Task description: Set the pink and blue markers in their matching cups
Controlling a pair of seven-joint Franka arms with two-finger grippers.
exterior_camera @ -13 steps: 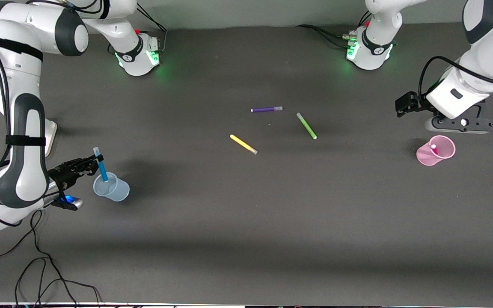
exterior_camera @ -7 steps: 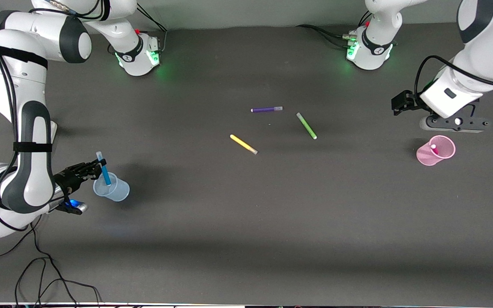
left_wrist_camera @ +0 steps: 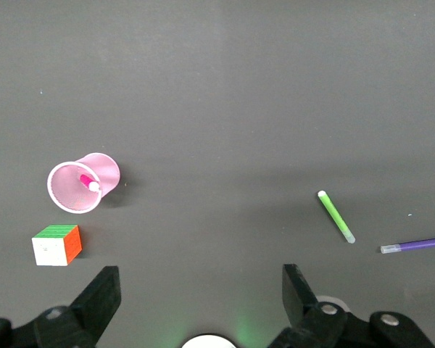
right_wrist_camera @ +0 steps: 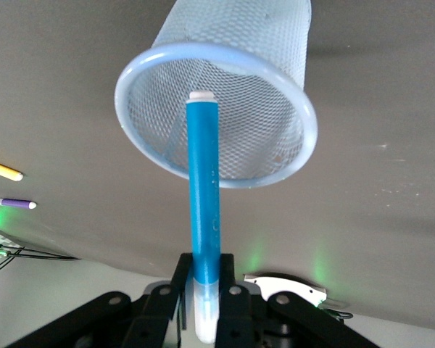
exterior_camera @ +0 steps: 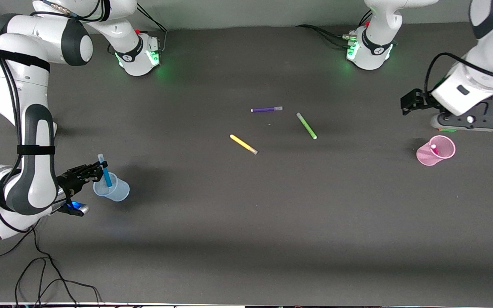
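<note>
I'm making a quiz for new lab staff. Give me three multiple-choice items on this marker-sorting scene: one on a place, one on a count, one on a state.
1. Where is the pink marker?
A. On the table by the purple marker
B. Inside the pink cup
C. In the left gripper

2. How many markers lie loose on the table?
A. Three
B. One
C. Five

3. What is the right gripper doing?
A. Open above the pink cup
B. Shut on the yellow marker
C. Shut on the blue marker, whose tip is inside the blue cup

Answers:
1. B: its tip shows within the pink cup.
2. A: only the purple marker, green marker and yellow marker lie flat.
3. C: the right gripper pinches the blue marker, whose lower end is past the rim of the blue cup; the left gripper is open and empty.
</note>
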